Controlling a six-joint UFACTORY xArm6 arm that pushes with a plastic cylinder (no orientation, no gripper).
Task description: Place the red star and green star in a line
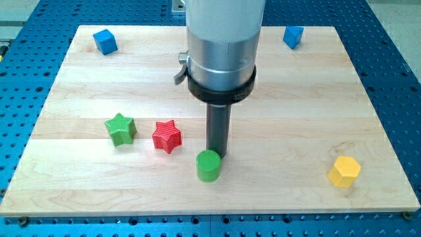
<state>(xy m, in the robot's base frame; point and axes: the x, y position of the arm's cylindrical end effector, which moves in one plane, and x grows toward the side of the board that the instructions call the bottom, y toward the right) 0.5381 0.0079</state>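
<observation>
No pincer, so grip state can't tell; my tip [216,156] touches green cylinder [208,165], red star [167,136] and green star [121,128] view-left, near aligned; next nudge red.

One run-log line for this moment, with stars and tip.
red star right of green star, apart | my tip right of red star, by green cylinder | not touching either star

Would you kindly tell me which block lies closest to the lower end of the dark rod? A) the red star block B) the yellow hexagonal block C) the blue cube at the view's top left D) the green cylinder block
D: my tip sits right behind the green cylinder block, seemingly touching it, while the red star block lies apart toward the view's left.
</observation>
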